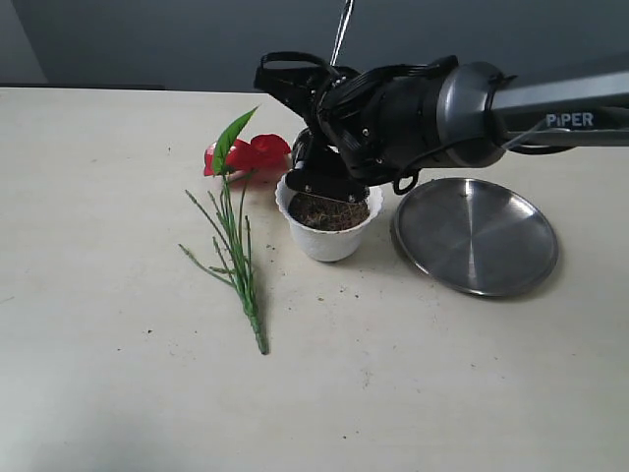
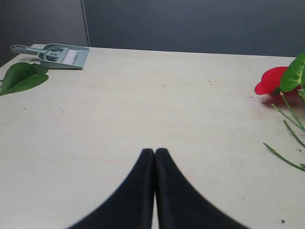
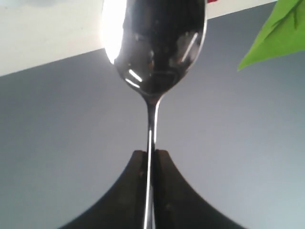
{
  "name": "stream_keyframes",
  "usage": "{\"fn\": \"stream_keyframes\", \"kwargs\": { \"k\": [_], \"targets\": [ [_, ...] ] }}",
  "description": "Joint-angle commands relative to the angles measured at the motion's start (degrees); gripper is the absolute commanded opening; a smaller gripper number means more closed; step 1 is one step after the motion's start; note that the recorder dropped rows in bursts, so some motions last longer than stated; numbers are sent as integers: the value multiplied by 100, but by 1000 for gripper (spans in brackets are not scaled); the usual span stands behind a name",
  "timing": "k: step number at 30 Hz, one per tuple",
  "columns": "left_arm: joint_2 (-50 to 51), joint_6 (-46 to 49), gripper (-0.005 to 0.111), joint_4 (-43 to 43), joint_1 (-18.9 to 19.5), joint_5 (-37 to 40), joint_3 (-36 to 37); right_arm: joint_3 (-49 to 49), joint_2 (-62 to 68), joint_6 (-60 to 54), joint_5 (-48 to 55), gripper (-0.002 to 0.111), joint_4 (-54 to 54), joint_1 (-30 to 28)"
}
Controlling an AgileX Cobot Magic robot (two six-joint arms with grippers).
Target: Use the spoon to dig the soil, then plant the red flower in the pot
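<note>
Right gripper (image 3: pixel 150 157), clamped on a shiny silver spoon (image 3: pixel 155 47), hangs over dark crumbly soil (image 1: pixel 327 211) in the white scalloped pot (image 1: pixel 329 244), probably digging (left gripper (image 2: pixel 155 152) closed, empty); next, scoop a hole.

Left hand (image 2: pixel 155 151) fully closed — right hand (image 3: pixel 150 153) tightly clamped

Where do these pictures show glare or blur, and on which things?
Right wrist view: strong white glare on one side of the spoon bowl, and the green leaf looks soft. Exterior view: mild sheen on the plate, no hard shadows. Left wrist view: even light, but the left gripper is blurred at its edges.
</note>
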Motion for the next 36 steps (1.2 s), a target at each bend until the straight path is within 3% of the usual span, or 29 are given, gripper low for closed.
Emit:
{"fn": "stream_keyframes", "kwargs": {
  "k": [1, 13, 26, 36],
  "targets": [
    [-28, 4, 0, -6, 5, -36, 29, 17, -80, 280, 377, -1, 484, 37],
    [-28, 4, 0, -6, 5, -36, 29, 17, -80, 1209, 1386, -1, 1375, 48],
    [-28, 4, 0, -6, 5, -36, 29, 17, -80, 2816, 1562, -1, 2473, 48],
    [-28, 4, 0, -6, 5, -36, 29, 17, -80, 3010, 2058, -1, 3236, 48]
  ]
}}
